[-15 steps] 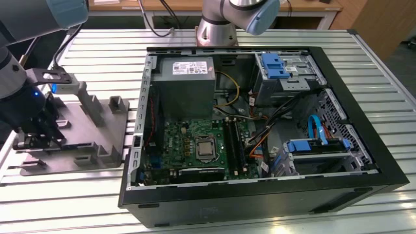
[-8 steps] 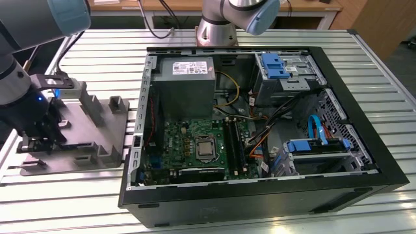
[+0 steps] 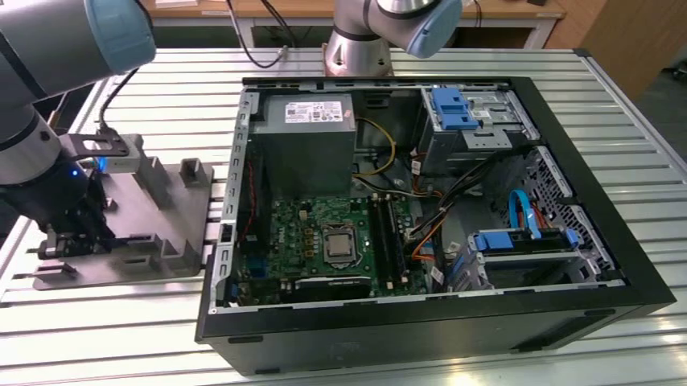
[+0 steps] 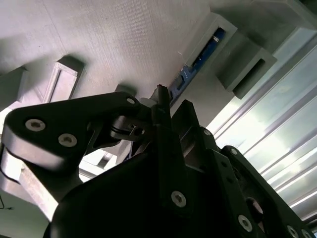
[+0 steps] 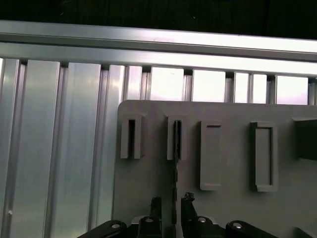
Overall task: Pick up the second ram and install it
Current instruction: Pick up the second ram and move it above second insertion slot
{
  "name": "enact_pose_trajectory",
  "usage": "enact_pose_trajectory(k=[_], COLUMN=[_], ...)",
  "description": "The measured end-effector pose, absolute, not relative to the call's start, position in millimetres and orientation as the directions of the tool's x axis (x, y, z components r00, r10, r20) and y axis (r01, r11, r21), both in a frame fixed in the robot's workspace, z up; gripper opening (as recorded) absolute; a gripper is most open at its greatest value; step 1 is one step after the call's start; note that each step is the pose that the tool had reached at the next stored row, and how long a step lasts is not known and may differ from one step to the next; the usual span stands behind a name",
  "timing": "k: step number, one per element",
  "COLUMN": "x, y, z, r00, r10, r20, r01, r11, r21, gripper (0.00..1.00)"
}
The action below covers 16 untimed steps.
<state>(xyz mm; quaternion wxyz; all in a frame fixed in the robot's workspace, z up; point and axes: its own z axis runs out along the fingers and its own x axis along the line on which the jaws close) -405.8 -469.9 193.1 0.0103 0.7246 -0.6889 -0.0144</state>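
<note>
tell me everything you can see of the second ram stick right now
The second ram is a long, thin, dark strip, seen edge-on in the first wrist view. It stands on its long edge on the grey holder tray, with its far end tucked into a slotted post. Its near end runs between the end effector's fingers, which seem to stand either side with small gaps, not clamped.

Bench of silver ribbed aluminium slats (image 3: pixel 628 145), wooden furniture behind.
At the back, a light wooden desk on white legs (image 3: pixel 301 10), black cables (image 3: pixel 249 44) dangling beneath; at the exterior view's right, a brown wooden panel (image 3: pixel 633 40) past the bench corner. Bright bands of glare along the slats in the first wrist view.
</note>
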Motion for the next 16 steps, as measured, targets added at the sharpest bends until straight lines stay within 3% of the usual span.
enact_pose_trajectory(k=[7, 13, 16], x=[-405.8, -405.8, -405.8], y=[-469.9, -469.9, -469.9], z=[190.2, 190.0, 190.0], r00=[0.050, 0.050, 0.050], r10=[-0.999, -0.999, -0.999], r20=[-0.007, -0.007, -0.007], r01=[-0.998, -0.998, -0.998], r11=[-0.051, -0.051, -0.051], r21=[0.035, 0.035, 0.035], gripper=[0.30, 0.14, 0.14])
